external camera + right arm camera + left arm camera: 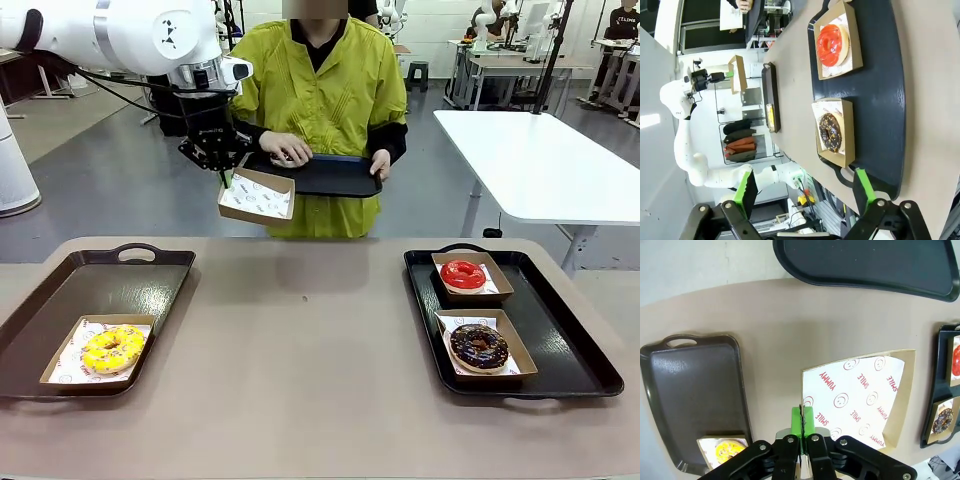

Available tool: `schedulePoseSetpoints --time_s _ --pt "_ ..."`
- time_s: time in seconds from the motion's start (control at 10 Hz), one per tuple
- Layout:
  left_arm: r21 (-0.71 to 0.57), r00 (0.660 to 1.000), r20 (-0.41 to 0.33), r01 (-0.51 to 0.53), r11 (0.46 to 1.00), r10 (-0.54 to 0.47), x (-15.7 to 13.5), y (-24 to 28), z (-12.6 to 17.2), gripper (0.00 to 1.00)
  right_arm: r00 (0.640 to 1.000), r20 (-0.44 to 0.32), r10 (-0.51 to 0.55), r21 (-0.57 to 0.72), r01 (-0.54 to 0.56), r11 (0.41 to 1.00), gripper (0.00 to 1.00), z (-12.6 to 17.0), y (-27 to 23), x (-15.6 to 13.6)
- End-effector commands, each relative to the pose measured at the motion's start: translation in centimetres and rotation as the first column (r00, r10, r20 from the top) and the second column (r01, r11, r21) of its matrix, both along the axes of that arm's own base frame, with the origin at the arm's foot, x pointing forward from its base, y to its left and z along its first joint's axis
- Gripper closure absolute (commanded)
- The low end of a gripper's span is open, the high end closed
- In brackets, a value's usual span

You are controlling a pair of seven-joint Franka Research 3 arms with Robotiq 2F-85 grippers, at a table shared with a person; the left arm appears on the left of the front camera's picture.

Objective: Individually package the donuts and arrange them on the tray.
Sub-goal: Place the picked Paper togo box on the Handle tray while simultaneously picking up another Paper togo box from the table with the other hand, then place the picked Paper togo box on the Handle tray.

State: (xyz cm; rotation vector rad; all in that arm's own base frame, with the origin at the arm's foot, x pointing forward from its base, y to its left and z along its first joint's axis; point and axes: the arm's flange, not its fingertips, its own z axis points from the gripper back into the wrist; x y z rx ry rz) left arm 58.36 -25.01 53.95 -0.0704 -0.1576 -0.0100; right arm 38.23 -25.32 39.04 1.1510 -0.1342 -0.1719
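- Left gripper was clamped tight on the left edge of an empty box, a shallow brown cardboard one lined with white paper printed in red, holding it in the air above the far edge of the surface, in front of the person.
- From the left wrist, the green pads were pressed together over the box's edge, and the box hung tilted.
- Right gripper stood wide apart, holding and touching nothing, beyond the near end of the right tray.
- The person held a dark tray in both hands, just behind the lifted box.
- The yellow-iced donut with sprinkles lay flat in a box on the near part of the left tray.
- The glossy red donut sat in a box at the far end of the right tray.
- The dark chocolate donut with sprinkles sat in its own box just nearer, apart from the red one.
- Being rings lying flat, the donuts pointed no particular way.
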Motion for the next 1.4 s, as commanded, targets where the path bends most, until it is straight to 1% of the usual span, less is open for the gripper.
schedulePoseSetpoints --time_s 0.0,1.3 --pt "-0.001 1.000 0.008 0.006 1.000 -0.006 -0.60 0.17 0.37 1.00 1.000 -0.005 0.024 0.005 -0.024 1.000 0.00 0.36 -0.41 0.37" --pt "-0.001 1.000 0.008 0.006 1.000 -0.006 -0.60 0.17 0.37 1.00 1.000 -0.005 0.024 0.005 -0.024 1.000 0.00 0.36 -0.41 0.37"
